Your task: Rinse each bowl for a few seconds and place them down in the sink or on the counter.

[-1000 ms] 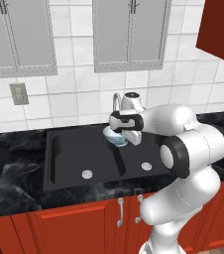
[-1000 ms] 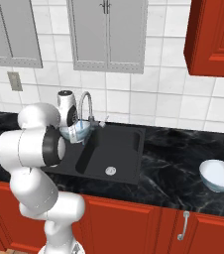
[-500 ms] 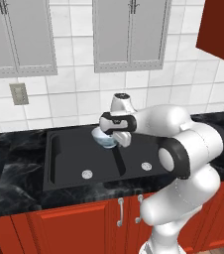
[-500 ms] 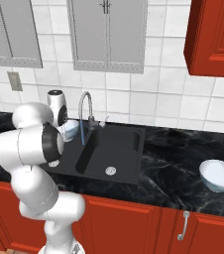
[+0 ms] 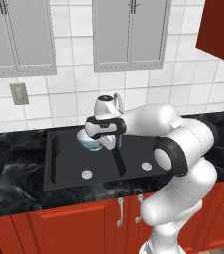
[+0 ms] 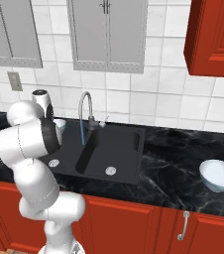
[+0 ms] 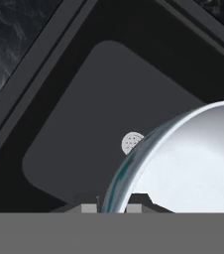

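Near the centre of the left base view, the gripper hangs over the left basin of the sink, closed on the rim of a white bowl. In the hand view that rim runs between the finger tips at lower centre, above the drain. Water runs from the faucet; the bowl sits clear of the stream, probably for setting down. A second bowl rests on the counter, lower right of the right base view.

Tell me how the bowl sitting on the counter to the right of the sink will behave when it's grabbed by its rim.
The bowl looks rigid and glossy, so it is probably slippery in a rim pinch. Its rounded underside on the glossy counter suggests it may rock or slide if nudged. It reads as glazed ware, so likely breakable if dropped.
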You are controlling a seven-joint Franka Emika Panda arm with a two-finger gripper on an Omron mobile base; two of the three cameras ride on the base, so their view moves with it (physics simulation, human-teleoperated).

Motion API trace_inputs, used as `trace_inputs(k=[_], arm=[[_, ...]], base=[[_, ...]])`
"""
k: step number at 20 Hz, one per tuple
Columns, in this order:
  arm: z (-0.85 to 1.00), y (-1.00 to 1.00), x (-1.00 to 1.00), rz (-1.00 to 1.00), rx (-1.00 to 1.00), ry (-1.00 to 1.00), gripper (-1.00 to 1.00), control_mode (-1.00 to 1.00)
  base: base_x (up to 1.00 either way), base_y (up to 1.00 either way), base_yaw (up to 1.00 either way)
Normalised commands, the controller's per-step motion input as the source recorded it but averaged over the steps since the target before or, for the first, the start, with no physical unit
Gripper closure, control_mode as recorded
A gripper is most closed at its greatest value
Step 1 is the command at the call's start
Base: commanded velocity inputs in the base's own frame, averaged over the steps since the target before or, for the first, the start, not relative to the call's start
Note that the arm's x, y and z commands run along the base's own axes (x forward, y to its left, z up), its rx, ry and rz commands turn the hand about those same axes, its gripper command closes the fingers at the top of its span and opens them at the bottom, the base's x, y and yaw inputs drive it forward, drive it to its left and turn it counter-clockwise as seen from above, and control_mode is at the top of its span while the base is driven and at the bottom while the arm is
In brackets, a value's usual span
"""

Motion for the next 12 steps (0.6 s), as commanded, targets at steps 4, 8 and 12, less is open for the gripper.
trace_inputs(k=[4, 8, 12], arm=[[0.00, 0.57, 0.00, 0.04, 0.00, 0.00, 1.00, -1.00], [0.00, 0.59, 0.00, 0.05, 0.00, 0.00, 1.00, -1.00], [0.00, 0.58, 0.00, 0.05, 0.00, 0.00, 1.00, -1.00]], base=[[0.00, 0.00, 0.00], [0.00, 0.00, 0.00], [0.00, 0.00, 0.00]])
